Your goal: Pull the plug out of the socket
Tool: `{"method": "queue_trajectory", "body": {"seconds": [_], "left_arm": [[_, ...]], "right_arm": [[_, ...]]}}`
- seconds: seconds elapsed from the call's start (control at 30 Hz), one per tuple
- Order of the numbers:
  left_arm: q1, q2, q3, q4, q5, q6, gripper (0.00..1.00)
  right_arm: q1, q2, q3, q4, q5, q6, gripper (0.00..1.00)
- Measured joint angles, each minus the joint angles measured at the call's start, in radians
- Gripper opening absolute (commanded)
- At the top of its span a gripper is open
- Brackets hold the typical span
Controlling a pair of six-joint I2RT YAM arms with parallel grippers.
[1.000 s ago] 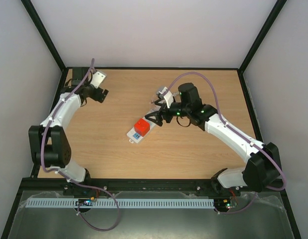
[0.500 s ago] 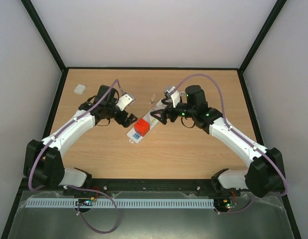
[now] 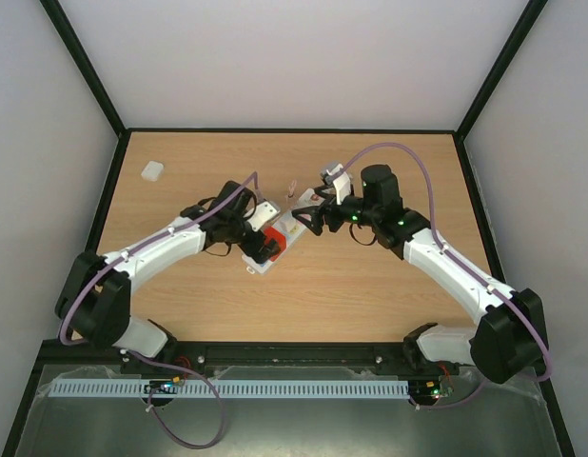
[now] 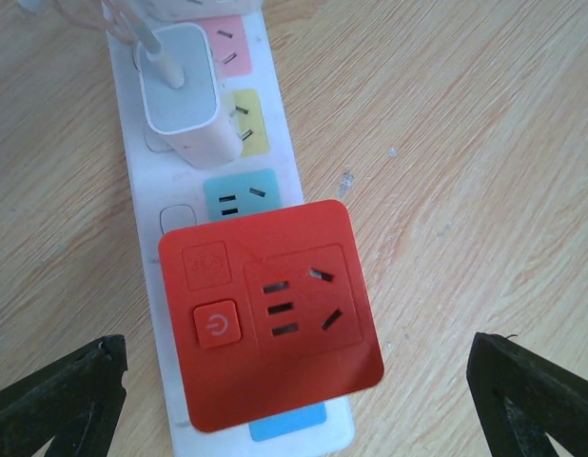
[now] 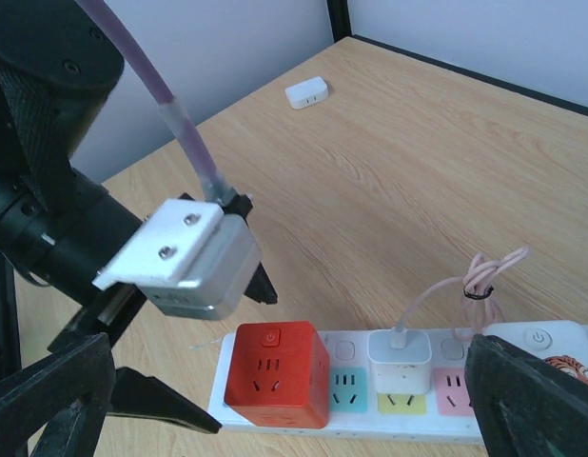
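The socket (image 3: 257, 263) is a long white power strip lying at an angle mid-table. A red cube plug (image 4: 270, 314) sits near its end, and a white charger plug (image 4: 185, 95) with a pink cable sits two outlets further along. My left gripper (image 4: 294, 357) is open wide just above the red cube, one finger on each side, not touching it. My right gripper (image 5: 289, 367) is open over the strip from its other end, looking along it at the red cube (image 5: 275, 374) and the charger (image 5: 401, 362). In the top view the left gripper (image 3: 265, 246) partly covers the red cube (image 3: 275, 234).
A small white block (image 3: 152, 170) lies at the back left; it also shows in the right wrist view (image 5: 306, 92). The looped pink cable (image 5: 480, 281) lies behind the strip. The right gripper (image 3: 309, 217) and the left gripper are close together.
My left arm has swung from the back left corner to above the red cube. The right gripper has drawn back a little along the strip. The small white block now shows.
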Motion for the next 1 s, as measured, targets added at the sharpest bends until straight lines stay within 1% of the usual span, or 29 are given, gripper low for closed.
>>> {"method": "queue_trajectory", "body": {"seconds": [0.2, 0.3, 0.43, 0.5, 0.63, 0.87, 1.0], "left_arm": [[-0.058, 0.055, -0.001, 0.027, -0.086, -0.019, 0.98], [-0.088, 0.084, -0.001, 0.038, -0.117, -0.023, 0.92], [-0.096, 0.107, 0.0, 0.046, -0.154, -0.028, 0.76], [-0.096, 0.112, 0.0, 0.046, -0.172, -0.025, 0.73], [-0.096, 0.117, 0.0, 0.046, -0.194, -0.025, 0.61], [-0.096, 0.117, -0.001, 0.049, -0.194, -0.014, 0.49], [-0.096, 0.11, -0.011, 0.059, -0.192, 0.011, 0.46]], "right_arm": [[-0.001, 0.0, -0.004, 0.012, 0.005, 0.006, 0.98], [-0.002, -0.001, -0.012, 0.016, 0.01, 0.006, 0.98], [-0.003, -0.005, -0.027, 0.021, 0.027, 0.006, 0.98], [-0.003, -0.006, -0.038, 0.025, 0.043, 0.006, 0.98], [-0.004, -0.007, -0.062, 0.029, 0.101, 0.006, 0.99], [-0.006, -0.005, -0.092, 0.037, 0.185, -0.026, 1.0], [-0.006, -0.003, -0.091, 0.024, 0.193, -0.047, 1.0]]}}
